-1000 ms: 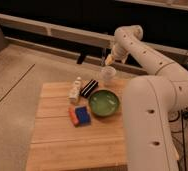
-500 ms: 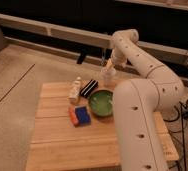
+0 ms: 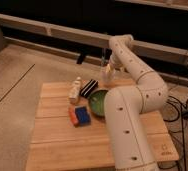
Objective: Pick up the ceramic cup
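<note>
The ceramic cup (image 3: 107, 76) is a small pale cup standing at the far edge of the wooden table (image 3: 52, 140), just behind the green bowl (image 3: 97, 102). My gripper (image 3: 106, 64) hangs directly above the cup, very close to its rim or reaching into it. The white arm (image 3: 132, 115) rises from the lower right and bends back over the table to that spot. Whether the gripper touches the cup cannot be told.
A small white bottle (image 3: 75, 89) and a black object (image 3: 89, 86) stand left of the bowl. A blue and orange sponge (image 3: 80, 116) lies in front of them. A dark wall with a pale rail (image 3: 47, 29) runs behind the table. Cables lie on the floor at the right (image 3: 187, 107).
The arm has swung left and now covers part of the green bowl. The gripper has stayed over the cup and come slightly lower. The cup has not visibly moved.
</note>
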